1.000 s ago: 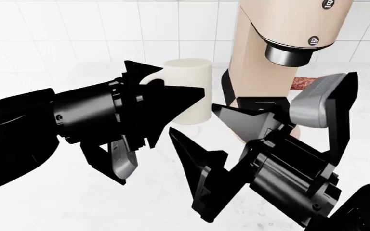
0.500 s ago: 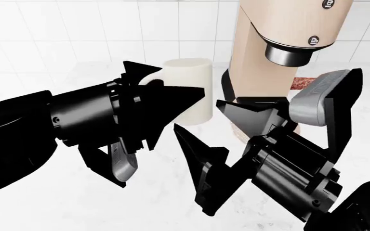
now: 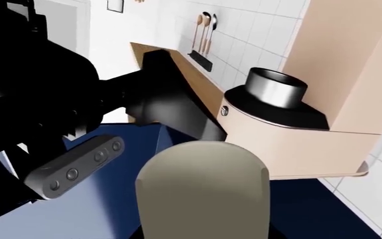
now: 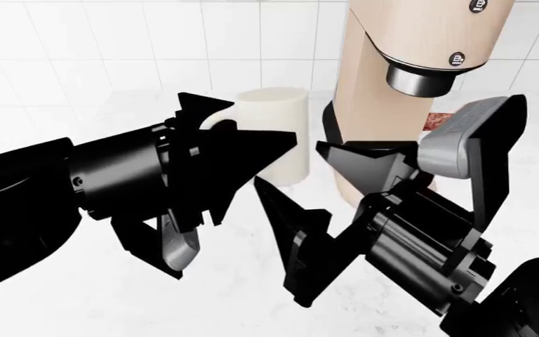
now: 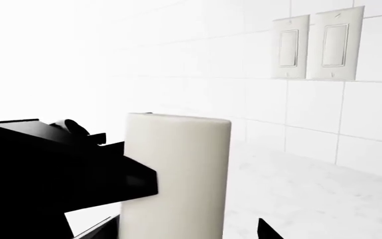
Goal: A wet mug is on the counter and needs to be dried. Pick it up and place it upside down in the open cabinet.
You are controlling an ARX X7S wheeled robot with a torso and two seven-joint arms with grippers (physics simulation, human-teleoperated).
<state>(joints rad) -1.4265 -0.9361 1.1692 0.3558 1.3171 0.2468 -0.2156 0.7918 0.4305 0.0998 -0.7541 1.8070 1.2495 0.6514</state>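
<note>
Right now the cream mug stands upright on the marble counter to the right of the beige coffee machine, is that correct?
Not quite: the head view shows the mug held above the counter by the left gripper, to the left of the coffee machine, not its right.

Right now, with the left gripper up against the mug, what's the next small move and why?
Probably keep the left gripper closed on the mug. Its black fingers sit at the handle side, the mug is held above the counter beside the coffee machine, and it moves along with the fingers. The right gripper hangs open nearby.
</note>
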